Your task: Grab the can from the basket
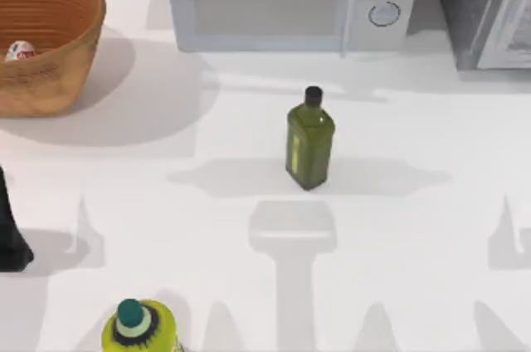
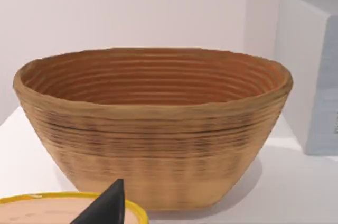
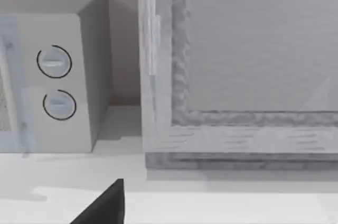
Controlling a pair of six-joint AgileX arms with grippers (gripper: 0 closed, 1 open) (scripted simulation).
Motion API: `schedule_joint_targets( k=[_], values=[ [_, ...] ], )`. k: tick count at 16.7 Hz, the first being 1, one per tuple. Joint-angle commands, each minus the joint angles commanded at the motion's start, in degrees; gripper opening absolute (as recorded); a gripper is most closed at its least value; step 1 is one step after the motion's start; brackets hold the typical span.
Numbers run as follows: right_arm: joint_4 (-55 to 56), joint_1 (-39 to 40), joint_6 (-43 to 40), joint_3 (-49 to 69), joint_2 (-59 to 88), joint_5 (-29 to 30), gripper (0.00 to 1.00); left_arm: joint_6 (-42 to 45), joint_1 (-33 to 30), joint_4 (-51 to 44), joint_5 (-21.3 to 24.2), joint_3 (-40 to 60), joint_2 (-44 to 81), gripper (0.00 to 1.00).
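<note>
**Wicker basket ahead, can not yet reached**

Wicker basket [image 1: 50,45] sits far left on the table [image 1: 398,227]; the can [image 1: 21,51] lies inside it near its left wall. Left gripper [image 1: 12,240] hangs at the left edge, nearer than the basket; can't tell if its fingers are parted. Approach step, I judge. Next: rise over the rim, descend onto the can. Right arm parked, facing the grey cabinet.
</note>
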Motion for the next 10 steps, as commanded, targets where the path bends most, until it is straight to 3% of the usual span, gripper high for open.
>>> schedule_joint_targets(
  k=[5,10],
  values=[
    [0.0,0.0,0.0,0.0,0.0,0.0,1.0,0.0,0.4,-1.2,-0.2,3.1,2.7,1.0],
    [0.0,0.0,0.0,0.0,0.0,0.0,1.0,0.2,1.4,-8.8,-0.2,18.7,17.4,1.0]
  ],
)
